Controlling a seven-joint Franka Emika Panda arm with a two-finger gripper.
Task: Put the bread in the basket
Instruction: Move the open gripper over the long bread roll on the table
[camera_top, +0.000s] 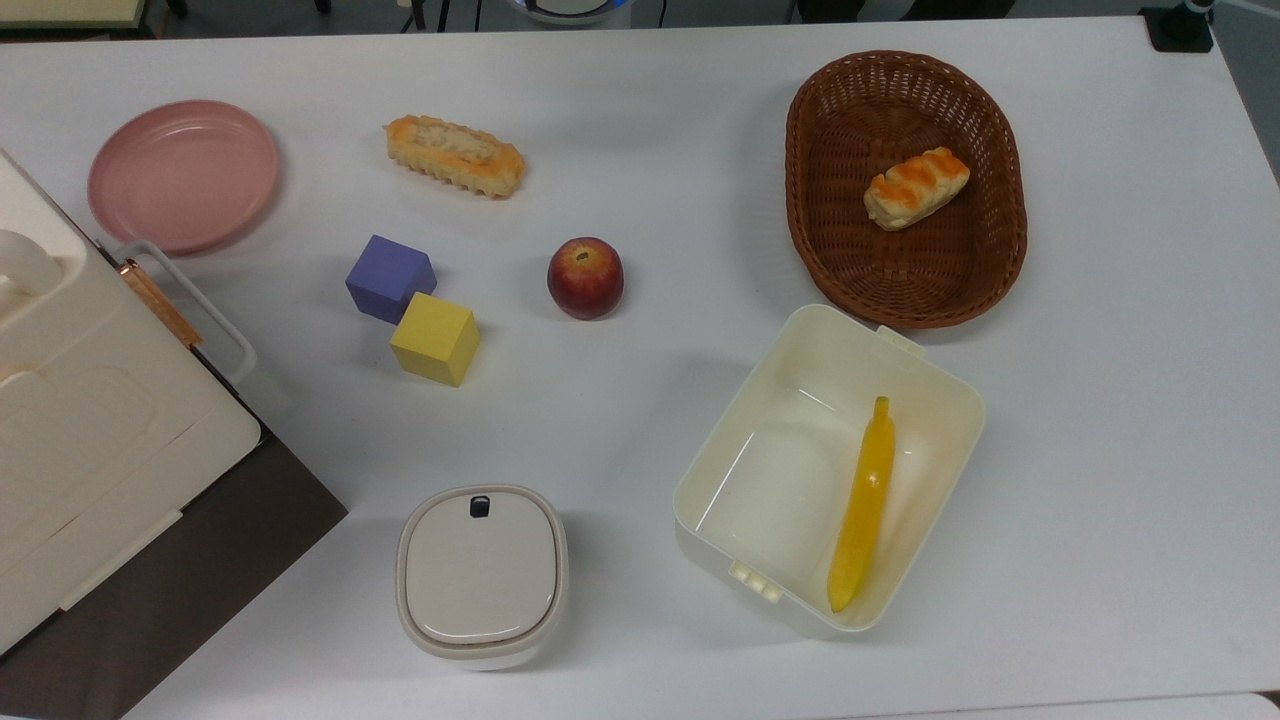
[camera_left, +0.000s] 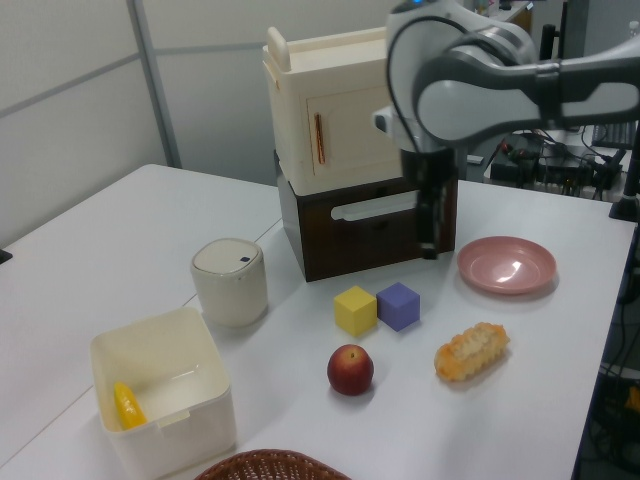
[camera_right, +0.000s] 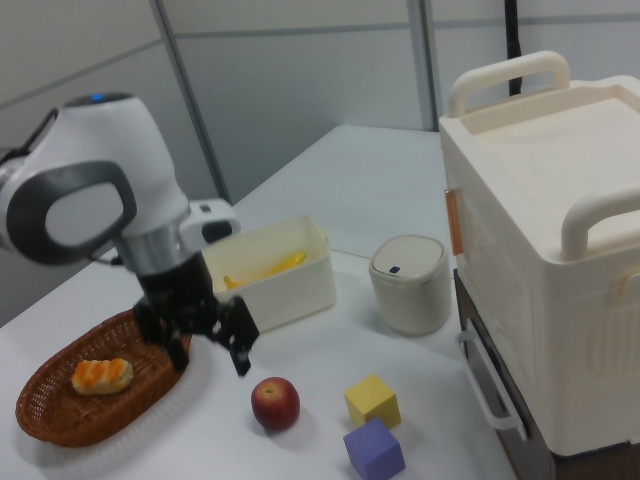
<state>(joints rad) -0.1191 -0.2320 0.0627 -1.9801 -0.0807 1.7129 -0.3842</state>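
Observation:
The bread (camera_top: 455, 156), a long golden-brown loaf with ridged sides and a pale top strip, lies on the white table between the pink plate and the basket; it also lies at the left view's lower right (camera_left: 472, 351). The basket (camera_top: 1000, 250), oval dark-brown wicker, holds a short orange-striped bun (camera_top: 917, 187). In the right view my gripper (camera_right: 210, 352) hangs open and empty above the table, just beside the basket (camera_right: 40, 425) and near the apple. In the left view my gripper (camera_left: 430, 242) is edge-on, up behind the purple cube and well above the bread.
A red apple (camera_top: 585, 277), a purple cube (camera_top: 389, 277) and a yellow cube (camera_top: 435, 338) sit mid-table. A pink plate (camera_top: 183, 175) lies at the top view's left. A cream box (camera_top: 760, 400) holds a banana (camera_top: 865, 505). A lidded canister (camera_top: 481, 573) and a tall cream-and-brown cabinet (camera_top: 90, 440) stand nearby.

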